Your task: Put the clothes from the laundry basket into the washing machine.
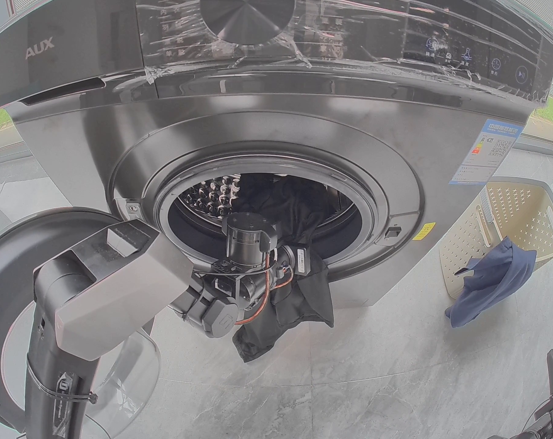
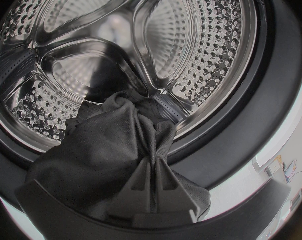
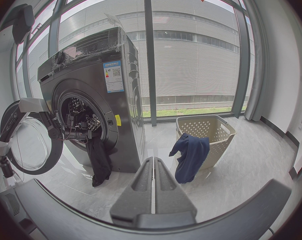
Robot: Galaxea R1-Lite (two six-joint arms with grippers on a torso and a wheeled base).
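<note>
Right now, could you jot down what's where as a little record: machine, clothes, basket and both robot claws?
Washing machine: dark grey, front-loading, round door open
Black garment: partly in the drum, rest hanging out over the lip
Left gripper: shut on the black garment at the drum mouth
Laundry basket: cream perforated plastic, on the floor beside the machine
Navy blue garment: draped over the basket's rim
Right gripper: shut, holding nothing
</note>
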